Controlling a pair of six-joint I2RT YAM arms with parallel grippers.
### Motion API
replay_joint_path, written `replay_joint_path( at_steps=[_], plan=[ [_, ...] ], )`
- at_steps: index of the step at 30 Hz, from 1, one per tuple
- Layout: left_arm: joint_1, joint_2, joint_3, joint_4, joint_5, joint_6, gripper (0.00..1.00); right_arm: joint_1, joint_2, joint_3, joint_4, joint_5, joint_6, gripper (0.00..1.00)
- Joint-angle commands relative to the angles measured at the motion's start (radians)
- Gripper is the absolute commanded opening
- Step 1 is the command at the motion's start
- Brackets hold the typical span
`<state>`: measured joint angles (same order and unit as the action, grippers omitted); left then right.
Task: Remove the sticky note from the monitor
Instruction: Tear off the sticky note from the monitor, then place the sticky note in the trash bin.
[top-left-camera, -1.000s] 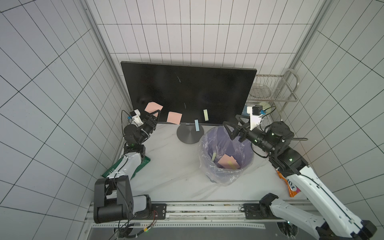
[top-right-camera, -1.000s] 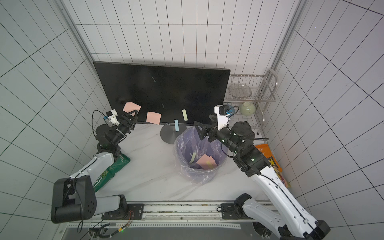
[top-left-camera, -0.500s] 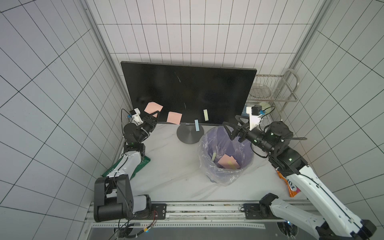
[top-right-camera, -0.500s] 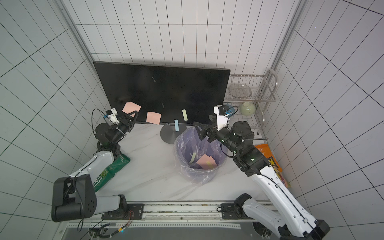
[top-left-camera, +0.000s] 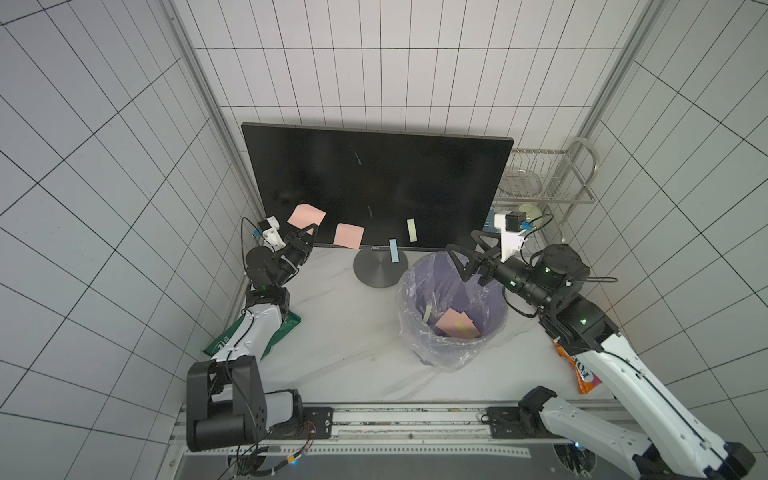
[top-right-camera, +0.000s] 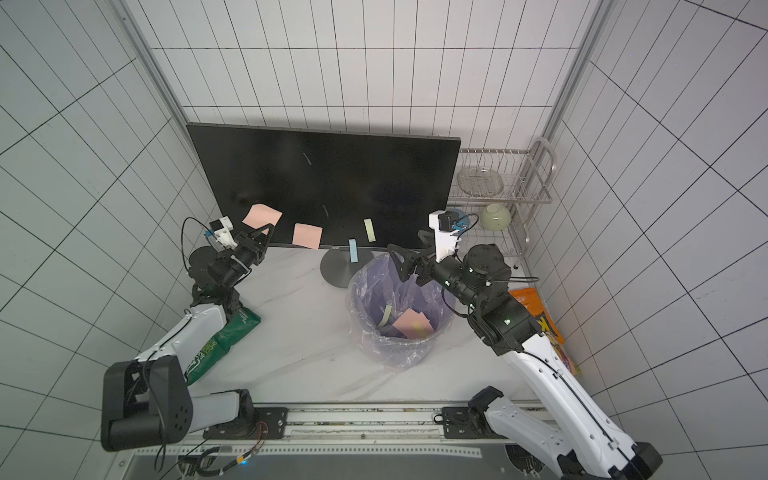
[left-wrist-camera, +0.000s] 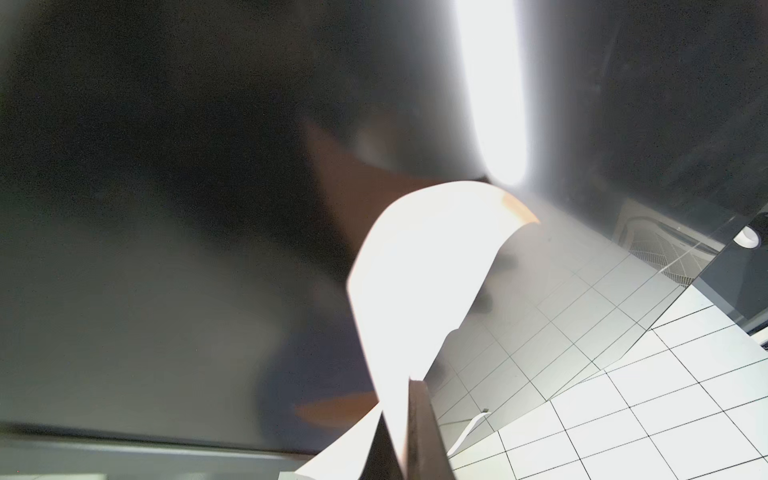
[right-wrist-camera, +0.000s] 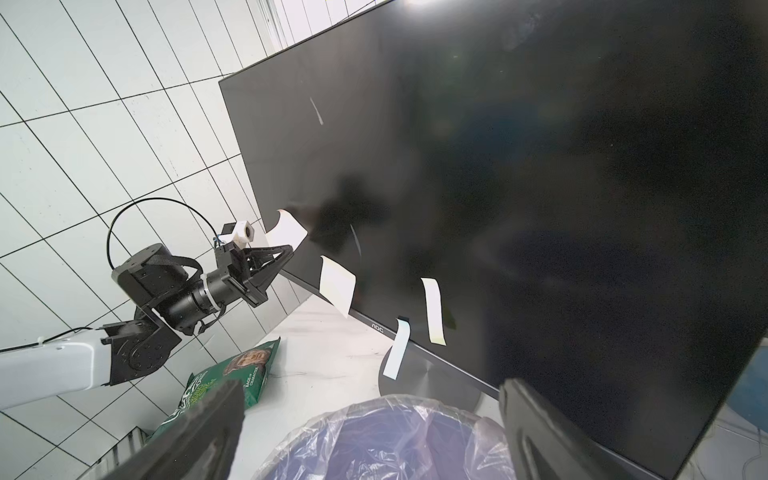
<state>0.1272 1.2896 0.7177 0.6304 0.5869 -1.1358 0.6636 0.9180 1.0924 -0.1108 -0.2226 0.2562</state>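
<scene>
The black monitor (top-left-camera: 374, 178) (top-right-camera: 324, 174) stands at the back of the table. A pink sticky note (top-left-camera: 306, 216) (top-right-camera: 262, 215) sits at the lower left of its screen. My left gripper (top-left-camera: 311, 227) (top-right-camera: 269, 227) is shut on that note's lower corner. In the left wrist view the note (left-wrist-camera: 415, 270) rises, washed out, from between the closed jaws of that gripper (left-wrist-camera: 401, 436). On the right, my right gripper (top-left-camera: 467, 249) (top-right-camera: 409, 245) (right-wrist-camera: 365, 436) hangs open and holds nothing, above the bin's rim.
Another pink note (top-left-camera: 349, 235), a blue strip (top-left-camera: 393, 250) and a yellow strip (top-left-camera: 411, 230) hang along the monitor's lower edge. A lined bin (top-left-camera: 419, 345) holds discarded notes. Green snack bag (top-left-camera: 282, 332) left, orange bag (top-left-camera: 582, 374) right, wire rack (top-left-camera: 540, 178) back right.
My left gripper has closed its jaws on the corner of the pink sticky note. The right arm has stayed where it was.
</scene>
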Motion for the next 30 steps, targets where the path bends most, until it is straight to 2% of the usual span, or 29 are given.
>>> replay_joint_path(
  at_steps=[1, 12, 19, 22, 25, 30],
  plan=[
    [0.005, -0.033, 0.003, -0.031, 0.002, 0.047, 0.00, 0.013, -0.016, 0.023, 0.003, 0.003, -0.001, 0.99],
    [-0.019, -0.176, 0.052, -0.298, -0.042, 0.216, 0.00, 0.015, -0.016, 0.022, 0.003, 0.003, 0.000, 0.99],
    [-0.099, -0.256, 0.080, -0.413, -0.070, 0.330, 0.00, 0.019, -0.021, 0.026, 0.001, 0.006, -0.001, 0.99],
    [-0.191, -0.312, 0.119, -0.529, -0.105, 0.426, 0.00, 0.020, -0.020, 0.032, -0.007, 0.008, -0.007, 0.99],
    [-0.331, -0.351, 0.187, -0.656, -0.158, 0.558, 0.00, 0.020, -0.023, 0.041, -0.030, 0.031, -0.025, 0.99],
    [-0.641, -0.324, 0.306, -0.824, -0.267, 0.753, 0.00, 0.020, -0.043, 0.060, -0.083, 0.100, -0.067, 0.99]
  ],
)
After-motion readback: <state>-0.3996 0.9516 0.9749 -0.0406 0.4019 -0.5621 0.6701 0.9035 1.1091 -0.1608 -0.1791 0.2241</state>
